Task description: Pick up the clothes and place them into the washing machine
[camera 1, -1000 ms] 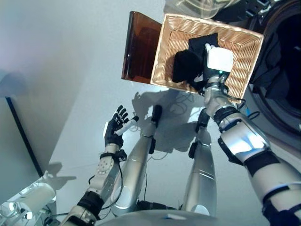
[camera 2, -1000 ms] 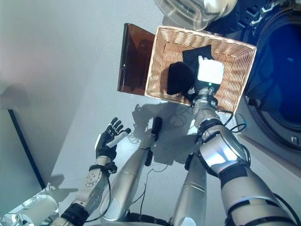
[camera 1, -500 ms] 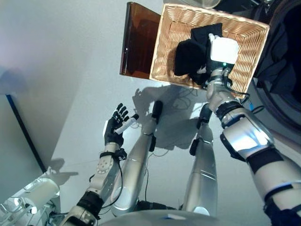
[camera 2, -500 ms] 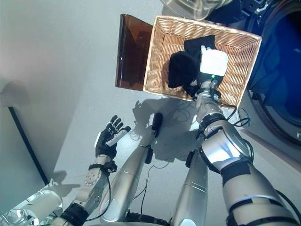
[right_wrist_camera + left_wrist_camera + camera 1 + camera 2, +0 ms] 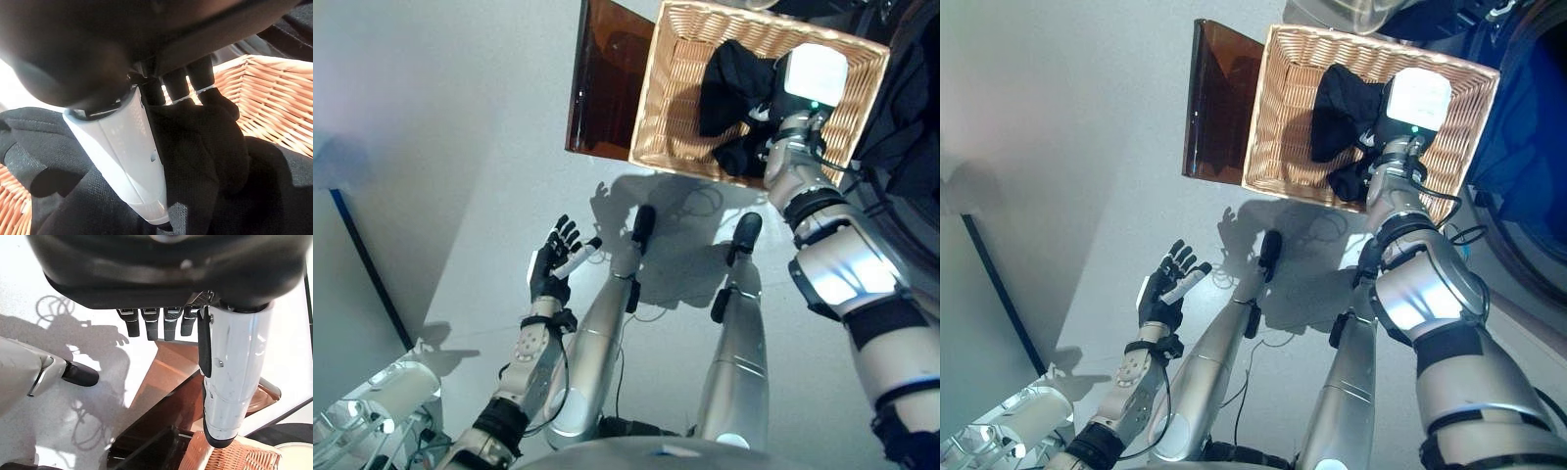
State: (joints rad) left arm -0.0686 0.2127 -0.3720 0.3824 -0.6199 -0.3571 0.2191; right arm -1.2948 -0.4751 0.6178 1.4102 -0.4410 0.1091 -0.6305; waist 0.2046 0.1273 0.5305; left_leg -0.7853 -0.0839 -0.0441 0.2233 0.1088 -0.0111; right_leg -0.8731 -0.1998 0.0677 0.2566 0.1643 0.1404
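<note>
A wicker basket (image 5: pixel 674 98) stands on the pale floor ahead of me, with black clothes (image 5: pixel 732 70) bunched inside it. My right hand (image 5: pixel 129 156) reaches into the basket. In the right wrist view its white-covered thumb and curled fingers (image 5: pixel 195 78) are closed round a fold of the black cloth (image 5: pixel 205 161). My left hand (image 5: pixel 553 266) hangs over bare floor to the lower left, well away from the basket, with straight fingers and nothing in it. The washing machine's dark round opening (image 5: pixel 1533 117) is at the right edge, beside the basket.
A brown translucent panel (image 5: pixel 607 83) stands against the basket's left side. Dark cloth (image 5: pixel 913 98) shows at the machine's opening. A white cylindrical object (image 5: pixel 386 397) sits at the lower left, near a dark strip along the wall (image 5: pixel 362 264).
My right hand has moved to the right inside the basket, drawing the black cloth with it, and the bundle has spread out. The left hand has stayed still. The view has shifted slightly.
</note>
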